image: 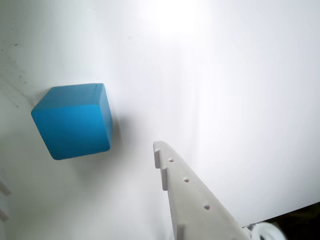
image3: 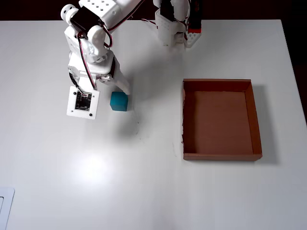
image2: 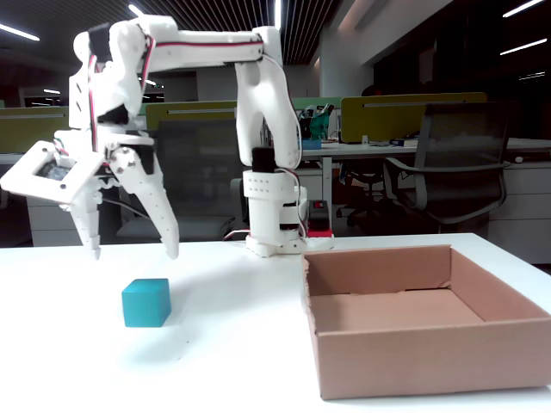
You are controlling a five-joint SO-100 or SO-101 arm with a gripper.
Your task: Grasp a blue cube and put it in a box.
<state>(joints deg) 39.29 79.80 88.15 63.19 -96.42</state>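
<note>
On a plain white surface in an open-plan office, a small teal-blue cube with matte faces sits alone, untouched, as the white two-finger gripper of a white 3D-printed robot arm hangs in the air above it. In the fixed view the two fingers point downward and are spread apart, released, with nothing between them; their tips stand clear above the cube's top face, and the cube lies below the gap, nearer the right-hand finger. The overhead view shows the cube just beside the arm's wrist, partly tucked under one finger, with the wrist camera's square white housing to its left. From the wrist view, the cube appears at left on the bare surface, well clear of the one ridged white finger that enters from the bottom edge.

The wide, shallow brown cardboard box, lidless and low-walled, rests on the same surface well apart from the cube, to the right in both the fixed and overhead views. Its floor is bare. The arm's base stands at the far edge of the surface, behind the space between cube and box, with a black office chair and desks in the background.
</note>
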